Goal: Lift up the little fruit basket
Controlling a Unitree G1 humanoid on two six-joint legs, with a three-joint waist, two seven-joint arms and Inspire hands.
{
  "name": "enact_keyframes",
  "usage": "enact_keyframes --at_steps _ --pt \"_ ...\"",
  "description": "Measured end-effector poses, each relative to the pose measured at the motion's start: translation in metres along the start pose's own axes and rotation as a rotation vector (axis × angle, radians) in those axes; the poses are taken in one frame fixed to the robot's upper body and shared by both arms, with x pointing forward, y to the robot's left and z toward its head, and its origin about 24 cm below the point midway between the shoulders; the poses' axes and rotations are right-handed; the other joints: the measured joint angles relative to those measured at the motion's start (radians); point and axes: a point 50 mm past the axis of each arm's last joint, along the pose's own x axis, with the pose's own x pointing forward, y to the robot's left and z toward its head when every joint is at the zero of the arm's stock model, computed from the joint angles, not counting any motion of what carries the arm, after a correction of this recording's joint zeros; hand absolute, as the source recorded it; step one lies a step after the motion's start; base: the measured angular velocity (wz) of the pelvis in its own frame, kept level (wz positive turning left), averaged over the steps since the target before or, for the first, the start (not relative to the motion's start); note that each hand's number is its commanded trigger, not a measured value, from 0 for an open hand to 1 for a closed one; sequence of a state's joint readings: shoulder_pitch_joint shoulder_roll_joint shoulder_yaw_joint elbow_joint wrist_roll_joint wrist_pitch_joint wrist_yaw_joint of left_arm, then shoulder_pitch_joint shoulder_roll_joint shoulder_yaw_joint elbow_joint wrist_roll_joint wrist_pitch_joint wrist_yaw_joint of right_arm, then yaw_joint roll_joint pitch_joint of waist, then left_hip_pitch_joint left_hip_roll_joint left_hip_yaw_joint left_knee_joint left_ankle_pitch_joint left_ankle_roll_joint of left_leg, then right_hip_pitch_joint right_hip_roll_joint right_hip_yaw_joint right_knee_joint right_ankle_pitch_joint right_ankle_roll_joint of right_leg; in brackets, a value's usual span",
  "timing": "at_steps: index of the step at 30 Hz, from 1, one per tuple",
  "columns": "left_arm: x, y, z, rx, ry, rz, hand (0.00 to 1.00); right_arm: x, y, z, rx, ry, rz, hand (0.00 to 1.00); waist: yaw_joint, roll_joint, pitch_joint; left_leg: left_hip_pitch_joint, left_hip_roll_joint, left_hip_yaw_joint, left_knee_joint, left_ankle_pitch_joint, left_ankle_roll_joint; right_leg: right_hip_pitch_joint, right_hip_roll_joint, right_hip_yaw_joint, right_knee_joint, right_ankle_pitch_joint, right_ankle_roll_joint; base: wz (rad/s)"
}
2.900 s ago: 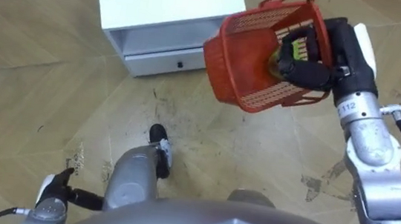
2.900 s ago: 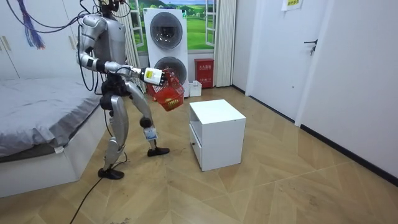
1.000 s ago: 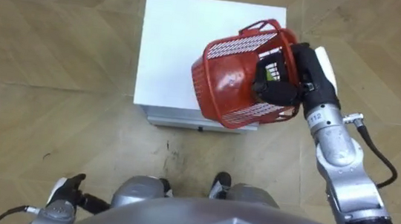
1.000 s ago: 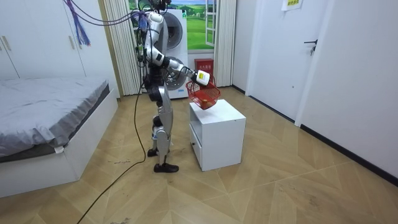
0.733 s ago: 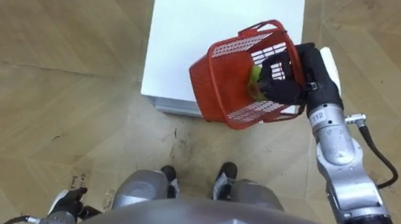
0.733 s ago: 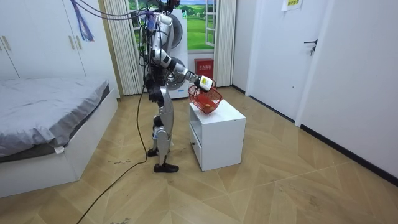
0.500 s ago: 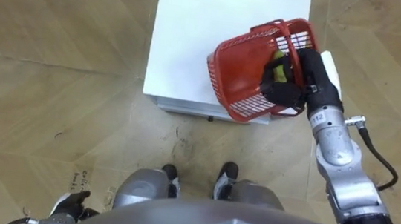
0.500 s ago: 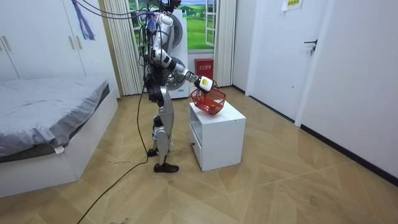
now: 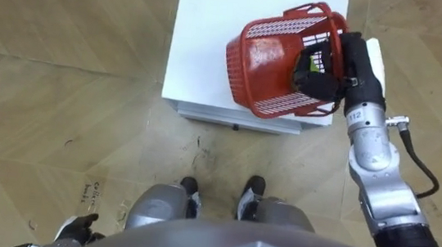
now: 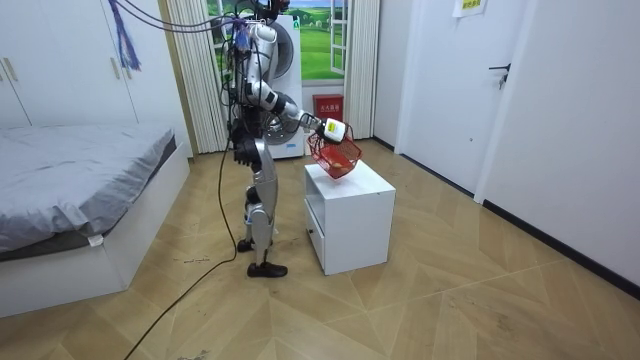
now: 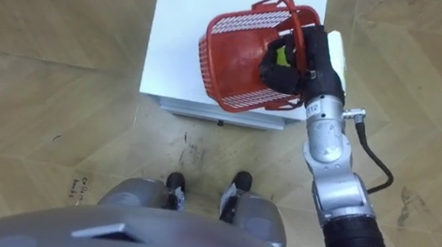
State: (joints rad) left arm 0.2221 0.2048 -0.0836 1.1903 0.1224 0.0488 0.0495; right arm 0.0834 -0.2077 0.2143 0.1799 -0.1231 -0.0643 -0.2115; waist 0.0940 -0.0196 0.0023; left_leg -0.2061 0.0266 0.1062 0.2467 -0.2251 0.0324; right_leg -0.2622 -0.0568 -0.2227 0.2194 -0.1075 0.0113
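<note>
Since 2.9 s ago robot walked from bed [image 10: 70,190] to front of white cabinet [image 9: 205,40]. Red basket [image 9: 281,60] now over cabinet top, near front right corner. Basket tilted on side, mouth toward right hand [image 9: 344,62]; fingers curled around handle, gripping. Yellow-green fruit [image 9: 316,61] inside, partly behind fingers. Basket touching top or not: cannot tell. Left hand [image 9: 77,228] low at side, grip unclear.

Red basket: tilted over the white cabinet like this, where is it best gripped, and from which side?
At the handle, from the robot's right: the red basket tips its open mouth that way, so the right hand can curl around the handle, as it does now.
</note>
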Motion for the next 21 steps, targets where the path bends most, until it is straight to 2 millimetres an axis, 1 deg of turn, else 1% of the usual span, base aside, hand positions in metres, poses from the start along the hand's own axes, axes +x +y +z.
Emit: enact_keyframes --at_steps 3,7,10,12,14,17,21 --pt "0.000 -0.001 -0.002 0.000 0.014 -0.006 0.00 0.005 0.003 0.008 0.021 -0.024 -0.009 1.00 0.000 -0.001 0.0005 -0.002 0.001 -0.001 0.000 0.000 0.000 -0.001 0.000 -0.001 0.000 0.000 0.000 0.00" --pt "0.000 -0.003 -0.002 0.017 0.014 -0.027 0.00 0.010 0.002 0.014 0.032 -0.045 -0.026 1.00 0.013 -0.006 0.0033 -0.010 0.000 -0.004 0.005 0.000 0.000 -0.006 0.000 -0.001 0.000 0.000 0.000 0.00" --pt "0.000 -0.006 -0.001 0.038 0.013 -0.038 0.00 0.013 0.002 0.017 0.037 -0.056 -0.041 1.00 0.020 -0.009 0.0065 -0.012 0.000 -0.011 0.005 0.000 0.000 -0.007 0.000 -0.004 0.000 0.000 0.000 0.04" --pt "0.000 -0.006 -0.001 0.046 0.012 -0.040 0.00 0.015 0.001 0.020 0.042 -0.064 -0.054 1.00 0.022 -0.014 0.0113 -0.018 0.000 -0.014 0.007 0.000 0.000 -0.012 0.000 -0.007 0.000 0.000 0.000 0.04" --pt "0.000 -0.008 -0.001 0.059 0.009 -0.046 0.00 0.017 0.002 0.019 0.046 -0.056 -0.060 1.00 0.022 -0.015 0.0119 -0.025 -0.001 -0.017 0.010 0.000 0.000 -0.015 -0.001 -0.009 0.000 0.000 0.000 0.05" --pt "-0.001 -0.009 0.000 0.070 0.004 -0.049 0.00 0.019 0.004 0.011 0.040 -0.022 -0.056 1.00 0.022 -0.015 0.0128 -0.029 -0.002 -0.026 0.012 0.000 0.000 -0.015 -0.004 -0.025 0.000 0.000 0.000 0.08" --pt "0.000 -0.009 0.000 0.068 0.004 -0.047 0.00 0.022 0.005 0.007 0.038 0.003 -0.058 1.00 0.032 -0.011 0.0160 -0.035 -0.002 -0.027 0.014 0.000 0.000 -0.018 -0.004 -0.029 0.000 0.000 0.000 0.01"
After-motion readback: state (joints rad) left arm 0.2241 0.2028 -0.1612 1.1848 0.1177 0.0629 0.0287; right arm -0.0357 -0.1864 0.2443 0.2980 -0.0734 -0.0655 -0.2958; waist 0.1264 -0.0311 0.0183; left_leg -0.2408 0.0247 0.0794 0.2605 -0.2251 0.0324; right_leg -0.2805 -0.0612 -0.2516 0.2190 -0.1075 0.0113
